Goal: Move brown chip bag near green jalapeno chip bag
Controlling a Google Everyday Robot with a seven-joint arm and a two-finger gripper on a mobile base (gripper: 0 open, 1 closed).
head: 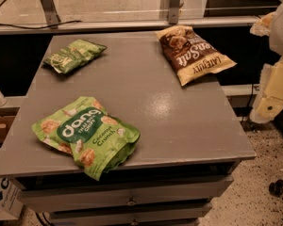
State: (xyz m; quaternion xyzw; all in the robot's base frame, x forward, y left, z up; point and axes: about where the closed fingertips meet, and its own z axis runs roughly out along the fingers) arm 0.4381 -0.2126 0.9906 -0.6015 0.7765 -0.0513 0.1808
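**Brown chip bag [194, 53] and green jalapeno chip bag [73, 55] at opposite back corners of a grey table [170, 112]**

I look down at the table from its front, with drawers [132, 192] below the near edge. The brown chip bag lies flat at the far right corner. Its dark brown end points toward the back, and its pale cream end, lettered "LATE JULY", reaches past the table's right edge. The green jalapeno chip bag, small and dark green, lies flat at the far left corner, well apart from the brown one, with bare table top between them. A larger bright green Coconut Crunch bag [87, 134] sits at the near left, one corner hanging over the front edge. My gripper [272, 94] is at the right edge of the view, beside the table and off its surface, touching no bag. It is wide open.
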